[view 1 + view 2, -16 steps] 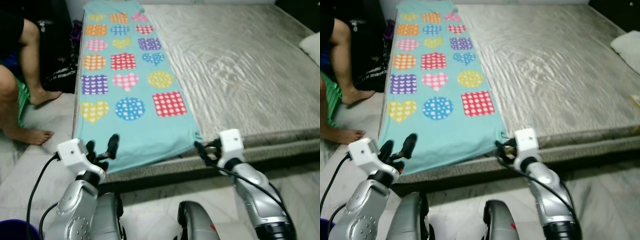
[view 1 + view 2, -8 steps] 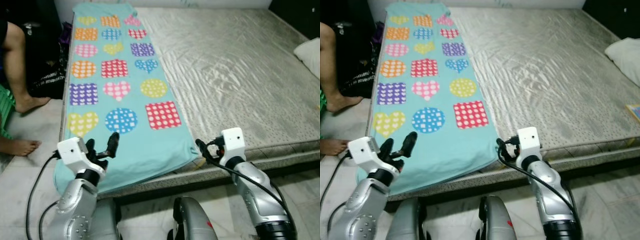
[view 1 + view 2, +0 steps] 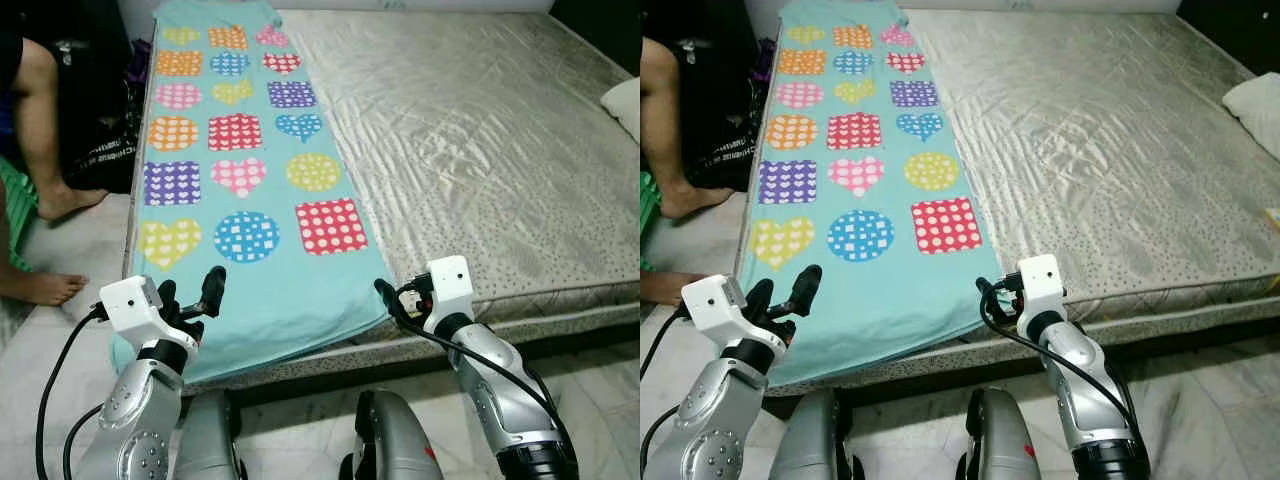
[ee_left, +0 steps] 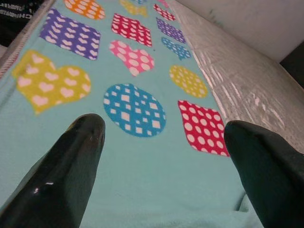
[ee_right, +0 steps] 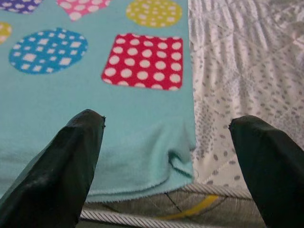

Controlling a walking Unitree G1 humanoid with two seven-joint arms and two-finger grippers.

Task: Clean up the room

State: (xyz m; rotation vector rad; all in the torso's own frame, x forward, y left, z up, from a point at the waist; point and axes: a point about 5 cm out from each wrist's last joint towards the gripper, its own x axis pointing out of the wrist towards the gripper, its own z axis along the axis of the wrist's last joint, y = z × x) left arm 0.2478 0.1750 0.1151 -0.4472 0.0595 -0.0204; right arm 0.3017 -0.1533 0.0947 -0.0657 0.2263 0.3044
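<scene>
Standing at the foot of the mattress (image 3: 500,150), the robot is holding both arms over the near end of a turquoise blanket (image 3: 250,160) printed with dotted hearts, circles and squares, which is lying flat in a long strip along the mattress's left side, its near hem draping just over the front edge. This appears to be the moment just after the right gripper let go of the hem's corner, the blanket having been spread as part of tidying the room. The left gripper (image 3: 190,292) is hovering over the near left corner of the blanket, its two black fingers (image 4: 71,166) spread wide with nothing between them; the left wrist view is looking past them at the blue dotted circle and yellow heart, and no contact with the cloth can be seen. The right gripper (image 3: 988,298) is hanging at the near right corner, jaws likewise wide apart and empty, framing the curled corner of the hem where it is meeting the grey dotted mattress cover and a piped edge. The next move likely calls for lowering both grippers until one finger slips under the hem and the other is pressing on top, then closing on both corners evenly. A person's bare legs (image 3: 45,150) are resting on the floor just beside the mattress's left edge, so any sweep to that side needs care.
</scene>
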